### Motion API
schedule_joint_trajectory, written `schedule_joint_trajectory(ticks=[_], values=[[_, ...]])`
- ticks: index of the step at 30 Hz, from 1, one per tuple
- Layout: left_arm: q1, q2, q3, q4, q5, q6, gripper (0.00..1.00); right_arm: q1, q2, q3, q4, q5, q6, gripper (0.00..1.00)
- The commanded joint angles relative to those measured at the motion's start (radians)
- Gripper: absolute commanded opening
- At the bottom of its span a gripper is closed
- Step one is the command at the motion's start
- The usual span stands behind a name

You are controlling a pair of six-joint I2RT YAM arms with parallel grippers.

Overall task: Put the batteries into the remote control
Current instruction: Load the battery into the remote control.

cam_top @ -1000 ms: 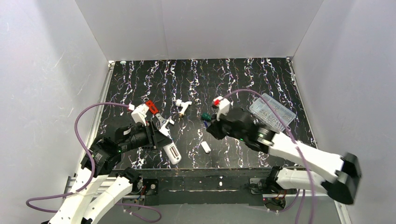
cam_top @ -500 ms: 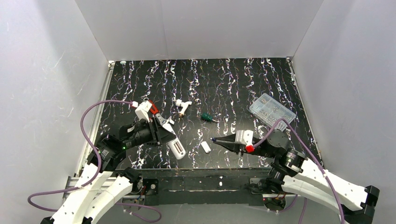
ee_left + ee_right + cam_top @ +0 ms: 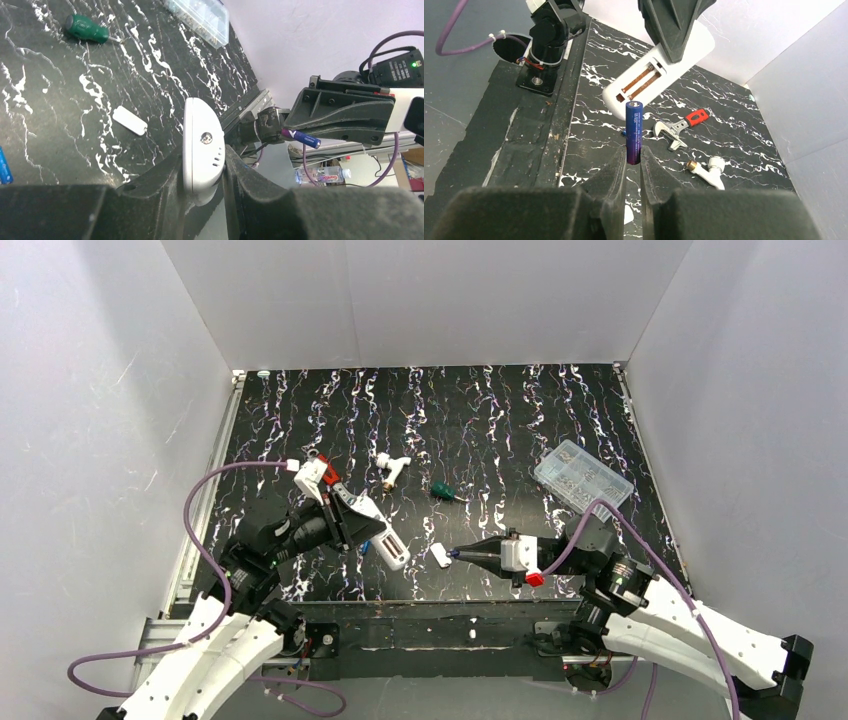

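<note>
Pinching the remote control [image 3: 201, 137] above the counter [image 3: 60, 100], the left end effector [image 3: 201, 177] faces the right end effector [image 3: 633, 162], which grips one battery [image 3: 634, 122]; the second battery [image 3: 4, 167] seemingly lies on the counter below.

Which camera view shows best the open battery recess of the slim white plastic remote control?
The right wrist view: the slim white plastic remote control faces it, its recess and two copper contact strips plain. The top view shows the remote control small, recess unclear; the left wrist view shows only its rounded end.
</note>
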State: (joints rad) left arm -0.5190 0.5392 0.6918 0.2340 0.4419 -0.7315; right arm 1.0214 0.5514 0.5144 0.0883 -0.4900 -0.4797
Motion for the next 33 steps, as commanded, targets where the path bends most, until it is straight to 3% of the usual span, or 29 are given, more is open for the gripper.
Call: schedule_joint_trajectory(ticks=[1,8,22,33], values=[[0.005,-0.044,-0.078,0.303,0.062,0.011,0.00,0.002,0.004,0.071,-0.033,-0.020,-0.034,0.01],[0.005,-0.044,-0.079,0.386,0.143,0.026,0.00,0.002,0.013,0.085,-0.025,0.026,0.041,0.01],[0.005,0.000,-0.056,0.597,0.302,-0.089,0.00,0.002,0.035,0.097,0.031,0.138,0.161,0.01],[0.005,-0.001,-0.011,0.596,0.384,-0.088,0.00,0.002,0.025,0.064,0.092,0.201,0.196,0.01]])
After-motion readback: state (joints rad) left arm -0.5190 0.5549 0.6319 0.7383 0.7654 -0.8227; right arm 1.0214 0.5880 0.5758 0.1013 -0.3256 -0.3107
